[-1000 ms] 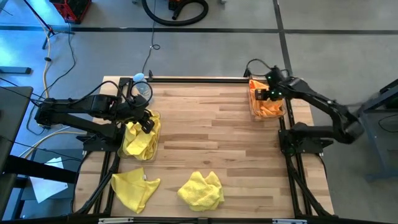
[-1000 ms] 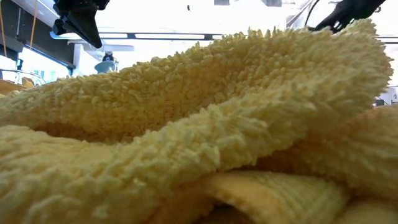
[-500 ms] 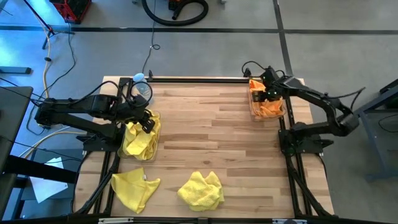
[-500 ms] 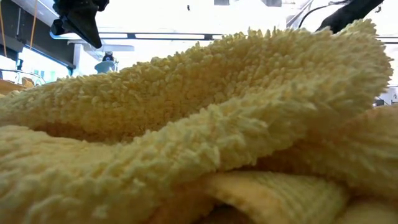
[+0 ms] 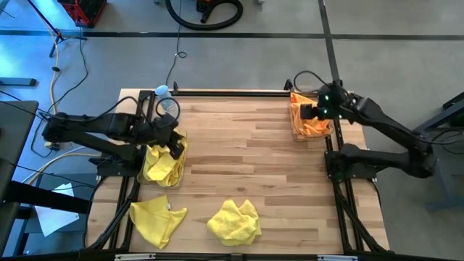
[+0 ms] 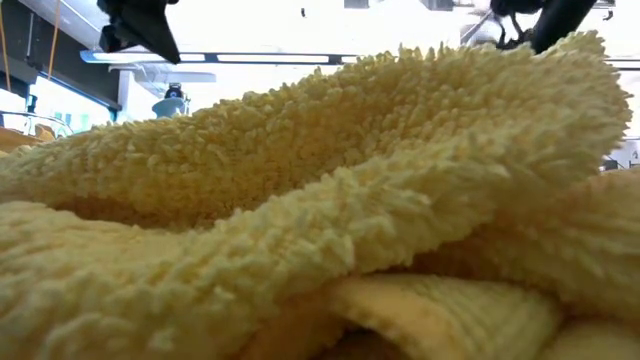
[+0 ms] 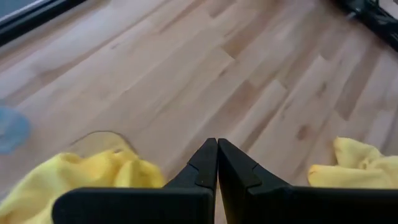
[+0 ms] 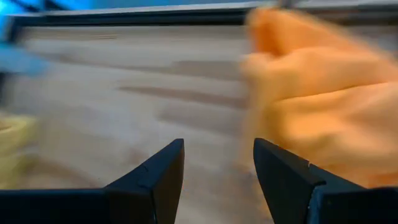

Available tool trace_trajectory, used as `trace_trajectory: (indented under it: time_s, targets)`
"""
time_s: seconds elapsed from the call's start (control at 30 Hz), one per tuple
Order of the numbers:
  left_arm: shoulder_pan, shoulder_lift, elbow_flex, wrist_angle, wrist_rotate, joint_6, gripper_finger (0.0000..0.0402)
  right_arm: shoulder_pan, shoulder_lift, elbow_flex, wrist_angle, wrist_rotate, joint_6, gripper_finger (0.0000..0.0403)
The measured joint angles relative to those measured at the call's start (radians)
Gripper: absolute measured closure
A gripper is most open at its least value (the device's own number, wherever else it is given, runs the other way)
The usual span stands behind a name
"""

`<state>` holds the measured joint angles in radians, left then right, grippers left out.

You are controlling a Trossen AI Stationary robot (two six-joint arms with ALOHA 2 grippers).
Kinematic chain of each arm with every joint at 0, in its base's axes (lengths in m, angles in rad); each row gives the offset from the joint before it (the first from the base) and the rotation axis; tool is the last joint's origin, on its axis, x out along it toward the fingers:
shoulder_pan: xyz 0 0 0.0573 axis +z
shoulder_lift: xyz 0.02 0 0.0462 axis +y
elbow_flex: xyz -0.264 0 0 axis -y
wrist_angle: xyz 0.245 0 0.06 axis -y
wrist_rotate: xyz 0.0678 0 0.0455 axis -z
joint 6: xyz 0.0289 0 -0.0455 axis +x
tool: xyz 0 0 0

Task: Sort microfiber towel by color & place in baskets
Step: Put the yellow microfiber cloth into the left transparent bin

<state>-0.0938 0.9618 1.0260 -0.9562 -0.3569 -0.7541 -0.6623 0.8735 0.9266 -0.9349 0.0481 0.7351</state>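
- Now the right gripper (image 5: 310, 112), fingers apart and empty, has pulled back above the orange-filled basket (image 5: 310, 134).
- Left gripper (image 5: 176, 148) stays closed, empty, over the yellow towels' basket (image 5: 181, 172).
- Two yellow towels (image 5: 233, 221) lie near the table's (image 5: 246, 159) front edge; the middle is bare.

Even bright light; right wrist view motion-blurred, low view overexposed.

This place looks like a robotics lab or a workshop. A light wooden table (image 5: 239, 156) with a black metal frame stands on a grey concrete floor (image 5: 239, 61) that has dark lines across it. Loose black and yellow cables (image 5: 56, 69) lie on the floor, and a coiled black hose (image 5: 204, 13) lies past the table. The low view shows long bright ceiling lights (image 6: 280, 58).
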Motion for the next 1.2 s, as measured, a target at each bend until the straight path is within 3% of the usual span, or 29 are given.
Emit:
trace_trajectory:
  time_s: [0.13, 0.37, 0.47, 0.6, 0.8, 1.07, 1.2]
  targets:
    - [-0.071, 0.057, 0.001, 0.037, 0.008, -0.012, 0.0401, 0.235, -0.031, -0.039, 0.133, 0.032, 0.178, 0.0215]
    - [-0.243, 0.164, 0.000, 0.027, 0.056, -0.176, 0.0402, 0.657, 0.092, -0.096, 0.404, 0.275, 0.441, 0.0215]
    - [-0.332, 0.186, 0.000, 0.021, 0.076, -0.296, 0.0402, 0.790, 0.183, -0.096, 0.437, 0.335, 0.546, 0.0215]
    - [-0.486, 0.222, 0.000, -0.020, 0.152, -0.595, 0.0402, 0.930, 0.301, -0.097, 0.449, 0.340, 0.701, 0.0215]
    - [-0.741, 0.327, 0.000, -0.097, 0.184, -0.966, 0.0402, 1.107, 0.458, -0.097, 0.490, 0.380, 0.927, 0.0215]
    - [-0.851, 0.484, 0.001, -0.064, 0.199, -1.067, 0.0399, 1.213, 0.573, -0.097, 0.536, 0.413, 1.103, 0.0215]
    - [-0.867, 0.553, 0.001, -0.054, 0.296, -1.153, 0.0375, 1.233, 0.587, -0.097, 0.562, 0.414, 1.109, 0.0215]
